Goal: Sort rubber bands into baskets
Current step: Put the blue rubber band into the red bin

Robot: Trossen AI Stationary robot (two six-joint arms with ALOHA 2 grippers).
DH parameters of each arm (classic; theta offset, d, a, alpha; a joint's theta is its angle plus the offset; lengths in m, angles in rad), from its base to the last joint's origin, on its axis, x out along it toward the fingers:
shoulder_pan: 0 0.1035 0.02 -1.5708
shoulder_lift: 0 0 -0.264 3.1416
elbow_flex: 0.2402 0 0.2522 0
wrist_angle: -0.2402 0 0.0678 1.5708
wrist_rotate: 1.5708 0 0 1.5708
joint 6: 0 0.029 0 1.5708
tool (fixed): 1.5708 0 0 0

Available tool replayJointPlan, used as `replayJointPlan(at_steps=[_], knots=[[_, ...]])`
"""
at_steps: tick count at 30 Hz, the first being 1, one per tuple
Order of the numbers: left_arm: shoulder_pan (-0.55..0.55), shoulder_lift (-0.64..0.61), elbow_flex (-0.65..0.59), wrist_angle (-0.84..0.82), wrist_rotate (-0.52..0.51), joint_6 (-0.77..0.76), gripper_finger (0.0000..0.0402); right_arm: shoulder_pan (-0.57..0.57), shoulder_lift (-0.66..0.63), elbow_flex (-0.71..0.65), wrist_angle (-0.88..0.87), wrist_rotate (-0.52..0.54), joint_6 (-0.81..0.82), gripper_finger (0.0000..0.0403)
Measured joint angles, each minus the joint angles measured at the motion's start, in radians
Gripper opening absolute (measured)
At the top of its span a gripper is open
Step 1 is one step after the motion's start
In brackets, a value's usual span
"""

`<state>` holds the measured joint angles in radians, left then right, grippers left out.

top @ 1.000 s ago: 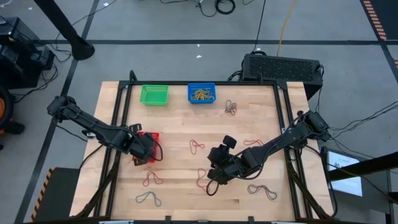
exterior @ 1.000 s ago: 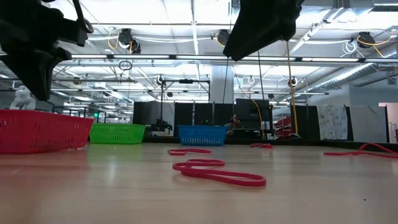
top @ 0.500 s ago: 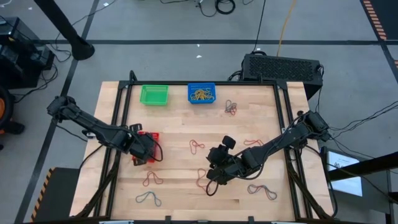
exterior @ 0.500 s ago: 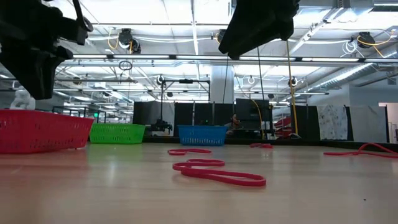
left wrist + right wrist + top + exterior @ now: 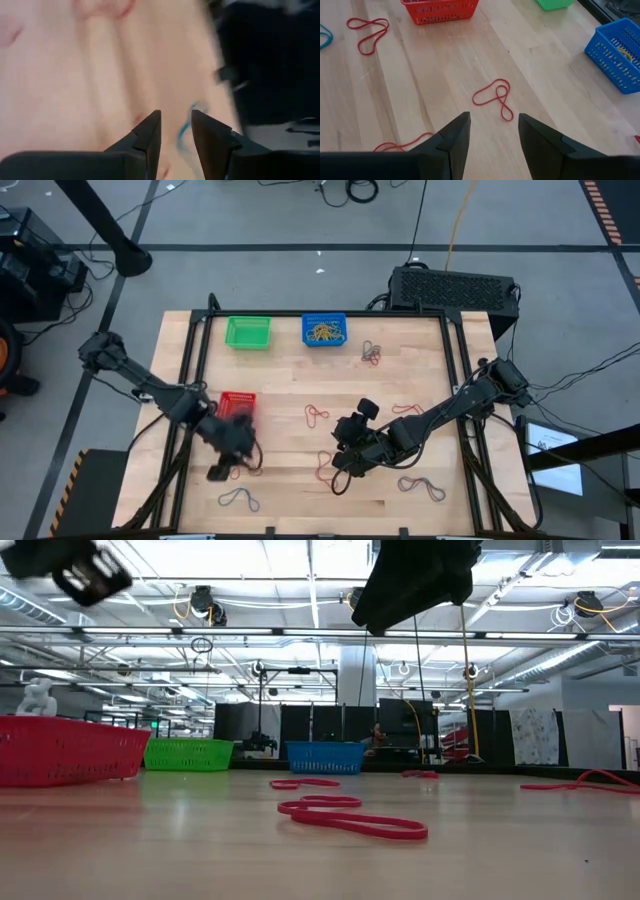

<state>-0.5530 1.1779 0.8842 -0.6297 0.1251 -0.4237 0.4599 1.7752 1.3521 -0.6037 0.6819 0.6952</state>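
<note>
- Left arm: reaches from the table's left edge toward the middle; the left gripper (image 5: 228, 460) hangs over the wood just in front of the red basket (image 5: 237, 404), near a red rubber band (image 5: 248, 470). In the left wrist view its fingers (image 5: 148, 134) stand a narrow gap apart with nothing between them; the view is blurred.
- Right arm: stretches from the table's right edge inward, wrist bent downward; the right gripper (image 5: 345, 460) hovers right of the red basket, well apart from it. Its fingers (image 5: 454, 136) are spread moderately and empty.
- Red basket: sits on the left half of the table, apart from both grippers; in the low view it rests at the far left (image 5: 70, 748).
- Green basket (image 5: 248, 332): at the table's far edge, beyond the red basket; looks empty from above.
- Blue basket (image 5: 325, 330): just right of the green one, holding yellow-tan bands (image 5: 324, 332).
- Loose bands: a red figure-eight loop (image 5: 495, 97) lies between the red basket and the right gripper; dark blue-grey bands (image 5: 372, 353) lie near the blue basket; another dark band (image 5: 238, 500) lies at the near edge, in front of the red basket.
- Surface: pale wooden plank table (image 5: 290, 380) on a black frame.
- Room: grey floor with black cables (image 5: 350, 190); the low view shows a hall with ceiling lights behind the table.
</note>
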Motion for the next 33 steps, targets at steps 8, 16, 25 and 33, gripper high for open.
replayJointPlan(at_steps=[8, 16, 25, 33], knots=[[-0.173, 0.107, -0.023, 0.158, -0.025, 0.012, 0.0114, 0.0, 0.001, 0.0, 0.001, -0.004, 0.026, 0.016], [-0.233, 0.329, -0.024, 0.208, -0.032, 0.019, 0.0114, 0.0, 0.021, 0.0, 0.019, -0.007, 0.03, 0.016], [-0.24, 0.482, -0.024, 0.212, -0.032, 0.02, 0.0114, -0.002, 0.031, 0.0, 0.026, -0.006, 0.026, 0.016], [-0.243, 0.509, -0.021, 0.208, -0.027, 0.022, 0.0112, -0.002, 0.031, 0.0, 0.025, -0.006, 0.025, 0.016]])
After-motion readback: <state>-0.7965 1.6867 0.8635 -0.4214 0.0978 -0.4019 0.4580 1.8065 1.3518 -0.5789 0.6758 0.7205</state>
